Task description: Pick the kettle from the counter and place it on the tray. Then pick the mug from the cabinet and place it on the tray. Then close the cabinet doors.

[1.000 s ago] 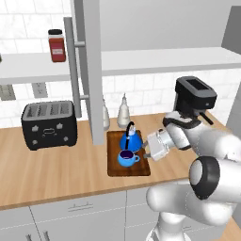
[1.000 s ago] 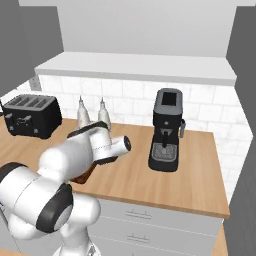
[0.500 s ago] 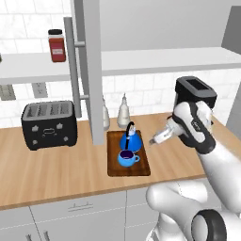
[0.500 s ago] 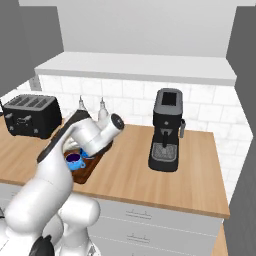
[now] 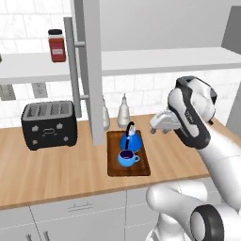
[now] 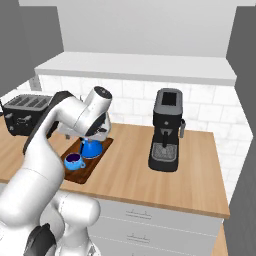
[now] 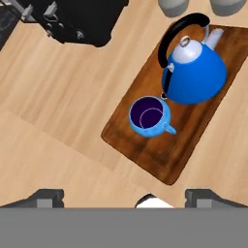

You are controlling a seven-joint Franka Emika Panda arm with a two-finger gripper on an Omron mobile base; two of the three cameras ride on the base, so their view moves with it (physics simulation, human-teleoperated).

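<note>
The dark brown tray (image 5: pixel 114 167) lies on the light wood counter (image 5: pixel 56 174). On it stand the blue cone-shaped kettle (image 5: pixel 130 140) and, in front of it, the squat blue mug (image 5: pixel 127 158). From above, the hand view looks down on the kettle (image 7: pixel 193 72), mug (image 7: pixel 149 116) and tray (image 7: pixel 160 160). My gripper (image 7: pixel 127 196) hangs open above the counter, just off the tray's near end, holding nothing. In the left base view the gripper (image 5: pixel 157 124) is right of the kettle and higher. The grey cabinet door (image 5: pixel 92 70) stands open, its bar handle (image 5: pixel 73 66) facing left.
A black toaster (image 5: pixel 48 124) sits left of the tray, two white bottles (image 5: pixel 123 111) behind it. A black coffee machine (image 6: pixel 166 130) stands to the right. A black-lidded red jar (image 5: pixel 56 45) rests on the white shelf (image 5: pixel 155 60). Another grey door (image 6: pixel 244 100) is open on the right.
My hand has lifted up and away from the tray, and the arm has swung upward. Kettle and mug stay put on the tray.
</note>
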